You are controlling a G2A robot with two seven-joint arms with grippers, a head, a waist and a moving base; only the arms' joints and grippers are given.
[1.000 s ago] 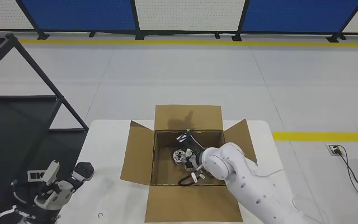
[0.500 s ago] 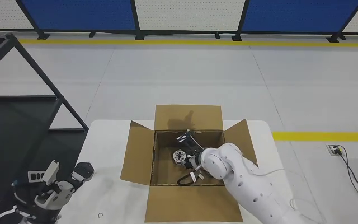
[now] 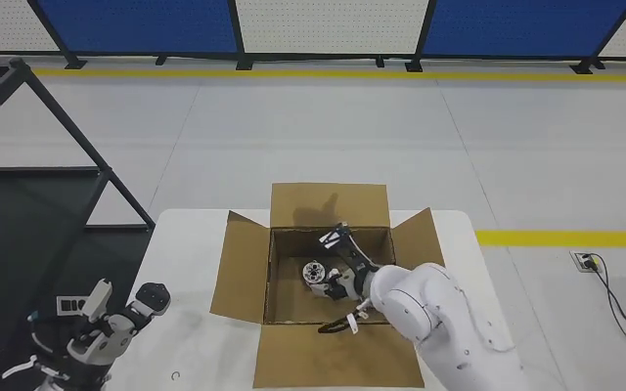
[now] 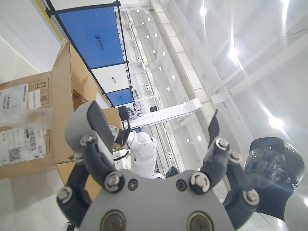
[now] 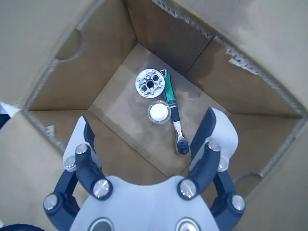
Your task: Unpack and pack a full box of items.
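Right wrist view looks down into the open brown cardboard box (image 5: 96,56). On the box floor lie three things close together: a round silver metal disc with holes (image 5: 150,83), a small clear round jar with a white lid (image 5: 158,111), and a ratchet wrench with a green handle (image 5: 175,116). The jar sits just beside the disc and touches the wrench. The right gripper (image 5: 146,118) hangs over them with its jaws spread wide and holds nothing.

In the top view the box sits low in the middle of the frame on the white worktop (image 3: 196,342), with its flaps folded out. The left gripper (image 4: 156,116) is at the lower left corner, well apart from the box. Its jaws are spread and it holds nothing.
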